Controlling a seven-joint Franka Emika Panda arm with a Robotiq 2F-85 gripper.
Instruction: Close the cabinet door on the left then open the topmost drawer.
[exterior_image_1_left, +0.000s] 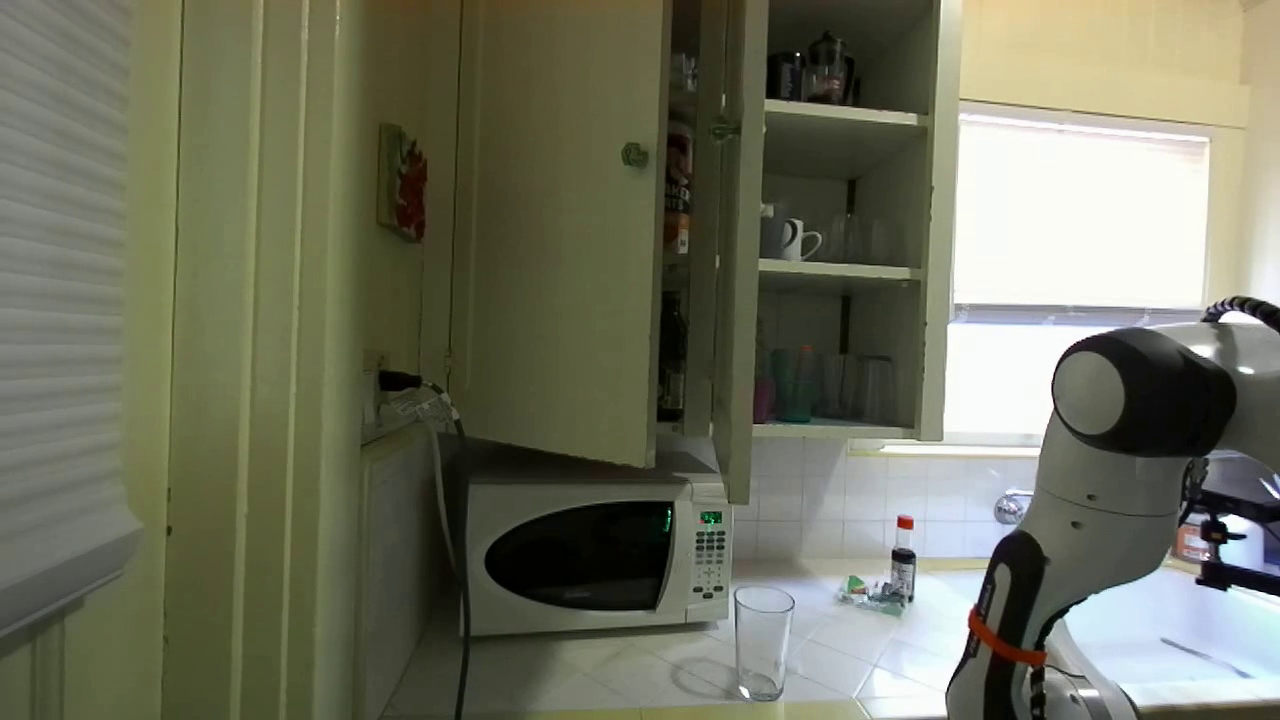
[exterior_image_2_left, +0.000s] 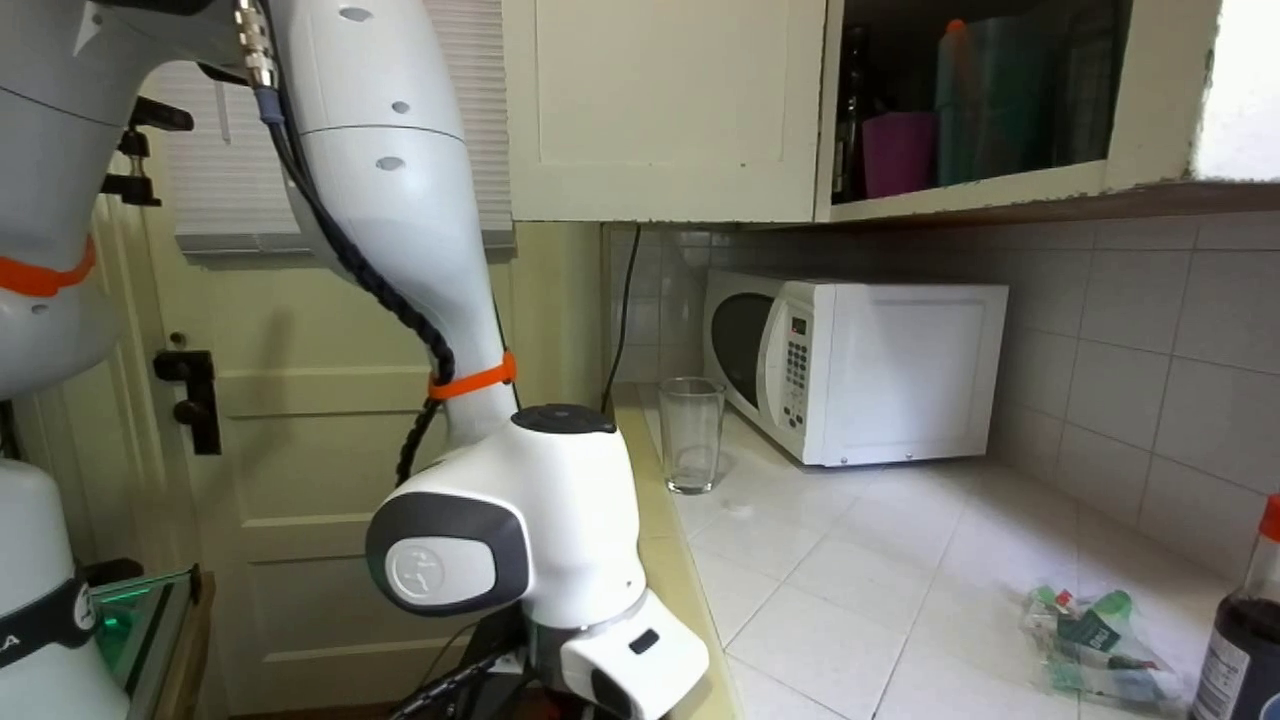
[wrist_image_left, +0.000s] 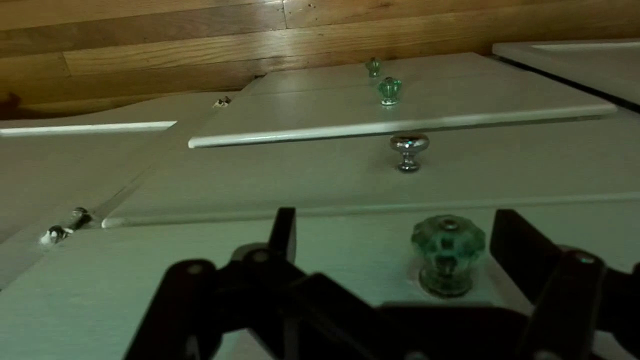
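Observation:
The left upper cabinet door (exterior_image_1_left: 560, 230) is ajar, with a gap along its right edge, in an exterior view. The cabinet door (exterior_image_1_left: 740, 250) beside it stands wide open; its panel (exterior_image_2_left: 670, 110) also shows in an exterior view. In the wrist view the nearest drawer front (wrist_image_left: 340, 260), which appears to be the topmost, carries a green glass knob (wrist_image_left: 447, 257). My gripper (wrist_image_left: 394, 225) is open, its fingers on either side of this knob. The knob sits closer to the right finger, apparently not gripped. The gripper is not visible in the exterior views.
A metal knob (wrist_image_left: 408, 152) and green glass knobs (wrist_image_left: 389, 91) are on lower fronts. The wooden floor (wrist_image_left: 200, 40) lies beyond. A tall glass (exterior_image_2_left: 690, 440) stands near the counter edge, before the microwave (exterior_image_2_left: 900, 370). A sauce bottle (exterior_image_1_left: 903, 560) and plastic wrapper (exterior_image_2_left: 1100, 640) lie on the counter side.

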